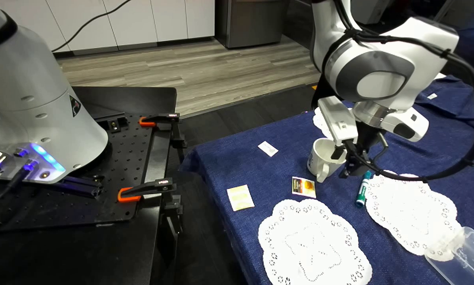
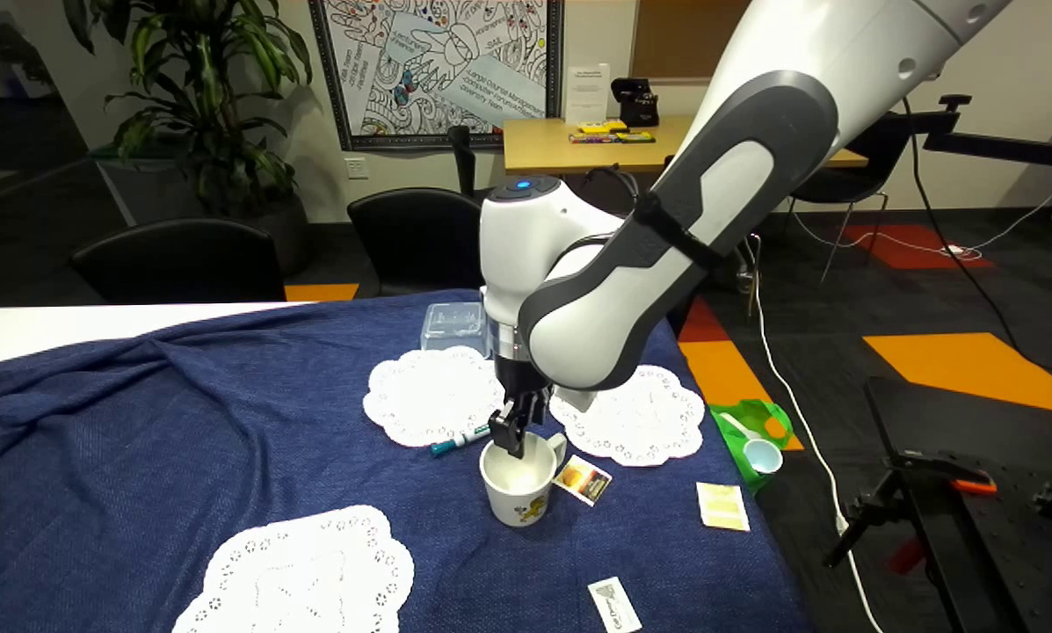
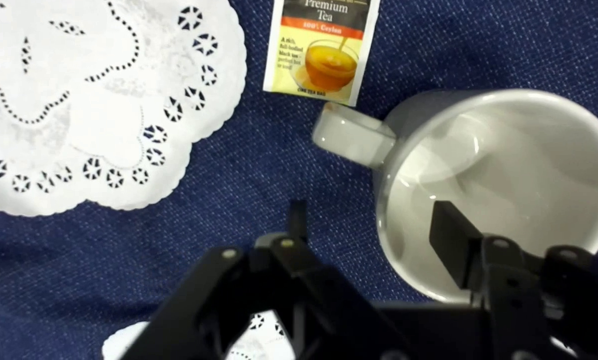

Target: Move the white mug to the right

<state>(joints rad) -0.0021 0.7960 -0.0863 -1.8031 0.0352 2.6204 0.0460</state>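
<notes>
The white mug stands upright on the blue cloth in both exterior views (image 1: 319, 159) (image 2: 510, 503). In the wrist view the mug (image 3: 523, 165) fills the right side, with its handle pointing left toward a tea packet. My gripper is above the mug in both exterior views (image 1: 341, 163) (image 2: 510, 432). In the wrist view the gripper (image 3: 371, 220) is open. One finger is over or inside the mug's mouth. The other finger is outside the mug, over the cloth. The mug's near wall lies between the fingers, with gaps showing on both sides.
The tea packet (image 3: 322, 55) lies by the handle. Lace doilies (image 1: 312, 241) (image 2: 438, 396) lie around. A green marker (image 1: 362, 190), a yellow packet (image 1: 240, 197), a small white packet (image 2: 614, 605) and a clear plastic container (image 2: 455, 325) are also on the cloth.
</notes>
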